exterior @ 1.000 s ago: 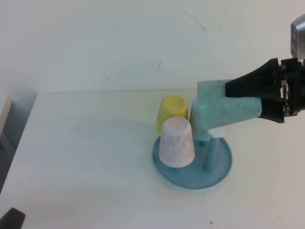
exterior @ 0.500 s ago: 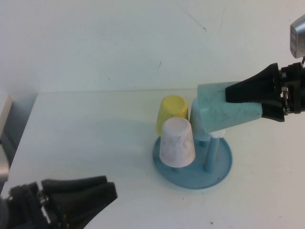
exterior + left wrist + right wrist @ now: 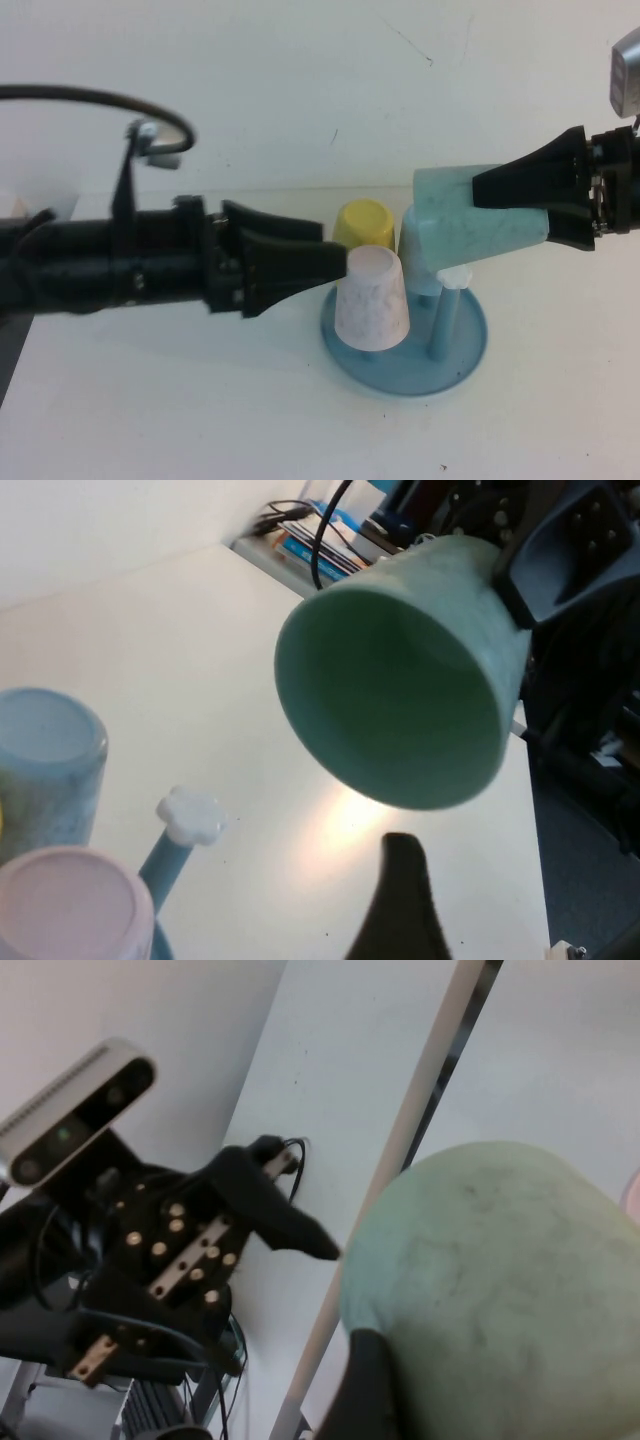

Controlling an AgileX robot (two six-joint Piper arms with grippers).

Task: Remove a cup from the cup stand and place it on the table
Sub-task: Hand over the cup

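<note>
My right gripper [image 3: 492, 212] is open around the pale mint-green cup [image 3: 455, 228] and holds it tilted on its side, mouth toward the left, above the right part of the blue cup stand [image 3: 465, 350]. A bare peg with a white cap [image 3: 455, 280] stands just below the cup. In the left wrist view the cup's open mouth [image 3: 400, 680] faces the camera, with the right gripper [image 3: 570, 550] behind it. My left gripper [image 3: 333, 248] is open and empty, its tips beside the pale pink cup [image 3: 372, 298]. The mint cup fills the lower right of the right wrist view [image 3: 500, 1290].
A yellow cup [image 3: 362, 225], the pale pink cup and a light blue cup [image 3: 413, 258] sit upside down on the stand's pegs. The left arm [image 3: 120, 265] stretches across the left half of the white table [image 3: 180, 400]. A wall rises behind the table.
My left arm has swung in from the bottom left corner and reached across to the stand, tips now beside the pink cup. The right gripper and mint cup have barely moved.
</note>
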